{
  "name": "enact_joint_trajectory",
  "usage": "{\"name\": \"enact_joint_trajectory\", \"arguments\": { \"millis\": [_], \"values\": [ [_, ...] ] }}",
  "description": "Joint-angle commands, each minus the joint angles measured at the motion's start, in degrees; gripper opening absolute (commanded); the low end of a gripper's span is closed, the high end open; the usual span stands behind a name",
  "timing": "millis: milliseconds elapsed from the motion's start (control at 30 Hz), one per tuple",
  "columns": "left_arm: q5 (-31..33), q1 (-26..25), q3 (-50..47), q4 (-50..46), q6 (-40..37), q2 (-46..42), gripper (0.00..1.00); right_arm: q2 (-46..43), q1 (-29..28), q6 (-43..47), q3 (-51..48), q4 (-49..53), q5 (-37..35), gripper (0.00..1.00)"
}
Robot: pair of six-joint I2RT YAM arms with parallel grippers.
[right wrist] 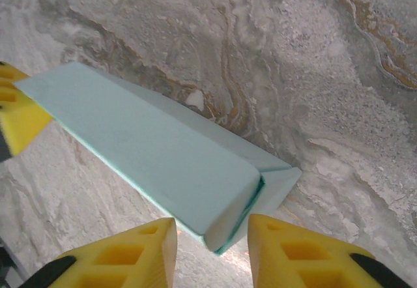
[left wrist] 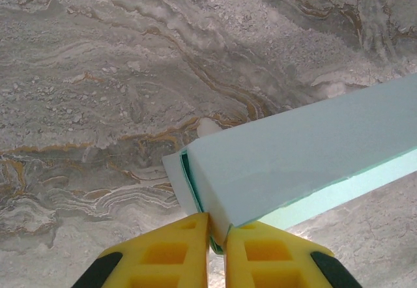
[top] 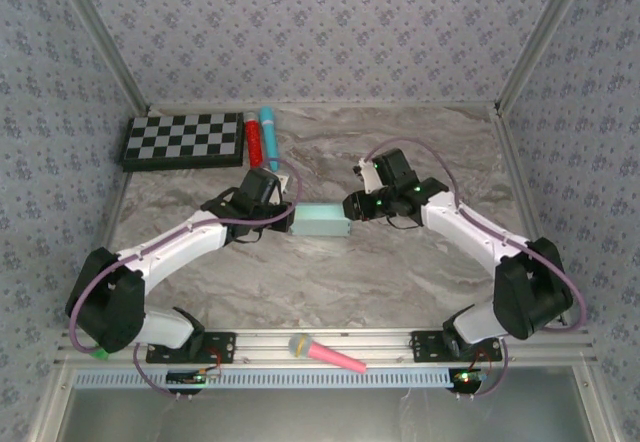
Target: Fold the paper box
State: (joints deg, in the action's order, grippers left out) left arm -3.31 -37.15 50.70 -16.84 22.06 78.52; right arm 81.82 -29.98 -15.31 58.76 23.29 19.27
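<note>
Near edge: aluminium rail [top: 390, 340] carrying both arm bases, and on it, between the bases, a pink rod [top: 327, 353] with a yellowish head, lying aslant. Table [top: 330, 282]: grey marbled top veined with brown. Centre of table: box [top: 320, 220], pale aqua card, folded into a long closed rectangular form, set lengthwise left to right between the two grippers; whether it rests on the top or hangs just clear of it cannot be told. Left gripper [left wrist: 217, 234]: yellow fingers drawn together, pinching the lower corner of the box's left end, where a thin flap edge shows beside the end face. Right gripper [right wrist: 213, 236]: yellow fingers parted to a moderate gap, one on either side of the box's right end, holding nothing; the end flap there stands slightly out from the body. Far left corner: checkerboard [top: 184, 140], black and white, lying flat. Just right of it: red marker [top: 254, 137] and turquoise marker [top: 269, 134], side by side, pointing away. Beyond: walls [top: 320, 22] in grey floral paper.
</note>
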Motion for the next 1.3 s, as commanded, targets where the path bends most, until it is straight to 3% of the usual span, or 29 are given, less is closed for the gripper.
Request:
{"name": "enact_joint_trajectory", "arguments": {
  "millis": [0,400,1267],
  "values": [
    [0.41,-0.37,-1.16,-3.72,-0.61,0.04,0.14,-2.13,0.61,-0.74,-0.32,-1.85,2.36,0.40],
    [0.69,-0.39,-0.80,-3.79,-0.62,0.30,0.13,1.88,1.97,-2.89,2.71,-0.55,1.91,0.45],
    [0.94,-0.39,-0.36,-4.42,-0.09,0.68,0.15,3.36,0.89,-2.36,-5.20,-1.60,-2.62,0.45]
  ]
}}
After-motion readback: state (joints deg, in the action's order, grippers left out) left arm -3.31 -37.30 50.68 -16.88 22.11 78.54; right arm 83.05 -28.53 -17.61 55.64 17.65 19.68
